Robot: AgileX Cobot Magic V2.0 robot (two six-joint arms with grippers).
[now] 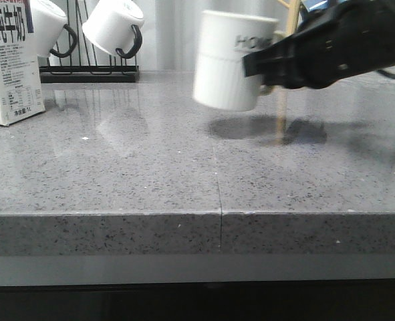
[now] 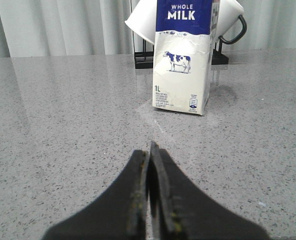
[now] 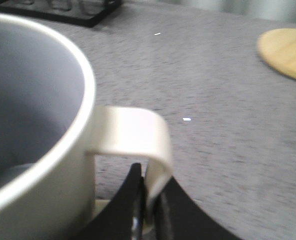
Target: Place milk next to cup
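The right hand (image 3: 146,212) pinches the cup's (image 1: 232,61) handle, holding it upright above the tabletop (image 1: 150,167). The milk (image 1: 9,63) stands upright far left; the left hand (image 2: 150,200) is closed, empty.

A glossy, ribbed ceramic cup (image 1: 232,61) was clamped in the right gripper (image 3: 149,200) — polished speckled stone countertop (image 1: 150,174) was seen beneath.

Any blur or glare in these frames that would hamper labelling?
Front view: the cup and right gripper are smeared by motion blur, with faint reflections on the counter. Left wrist view: the milk is sharp. Right wrist view: soft throughout.
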